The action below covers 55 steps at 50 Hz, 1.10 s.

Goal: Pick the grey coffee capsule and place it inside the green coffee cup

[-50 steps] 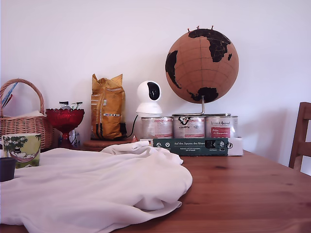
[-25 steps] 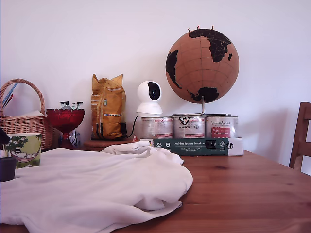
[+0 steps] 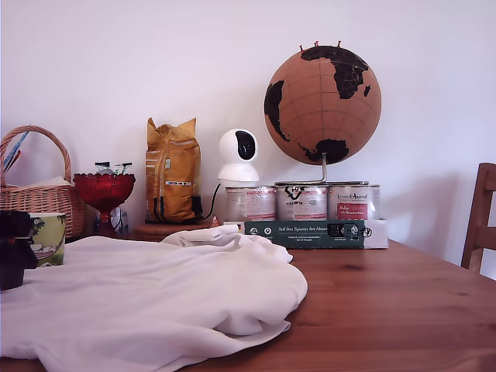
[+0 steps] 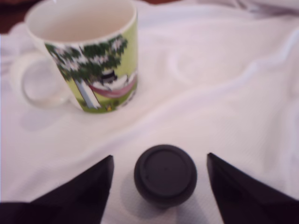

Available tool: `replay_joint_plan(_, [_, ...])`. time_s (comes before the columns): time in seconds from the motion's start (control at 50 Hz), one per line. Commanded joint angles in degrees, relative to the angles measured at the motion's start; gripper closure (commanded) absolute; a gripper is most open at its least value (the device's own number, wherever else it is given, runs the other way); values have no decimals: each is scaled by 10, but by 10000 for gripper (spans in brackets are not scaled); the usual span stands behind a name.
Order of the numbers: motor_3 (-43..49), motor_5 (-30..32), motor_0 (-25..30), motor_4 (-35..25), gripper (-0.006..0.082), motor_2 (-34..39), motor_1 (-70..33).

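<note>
1. grey coffee capsule stands upright on the white cloth, seen from above in the wrist view as a round, matte dark disc with a faint raised ring near its edge; its long axis runs straight up toward the camera and its wider end faces up.
2. gripper is spread wide, one dark wedge-shaped finger on each side of the capsule, a strip of cloth showing between each finger and the capsule, so nothing is pinched.
3. green coffee cup stands upright on the cloth beyond the capsule, away from the gripper; its glossy wall is yellow-green with a dark green tree and a pinkish hammock, the inside is plain and pale, and its pale loop handle points sideways.
4. cloth is soft, smooth and creamy white, lying in broad shallow folds under both the cup and the capsule.
5. in the exterior view the gripper is a dark blurred mass at that view's far left edge, in front of the cup; the capsule cannot be made out there.
6. cloth lies heaped over a wooden table with a warm brown grain.
</note>
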State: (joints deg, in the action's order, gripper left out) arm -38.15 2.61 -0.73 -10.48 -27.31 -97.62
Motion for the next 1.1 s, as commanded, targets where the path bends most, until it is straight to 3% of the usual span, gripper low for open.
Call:
replay_joint_plan(0.0, [-6,5,3,-3,525,-3,-3])
replay_joint_plan(0.06, [-12,5,3,-6,626,-4,-2])
replay_joint_plan(0.12, [-20,5,3,-6,672,-8,-2])
replay_joint_plan(0.42, [-73,-28,5,-65,674,-36,22])
replay_joint_plan(0.68, [-68,-26,4,-78,674,-129,51])
replay_joint_plan(1.08, [164,-6,-27,-56,674,-322,9])
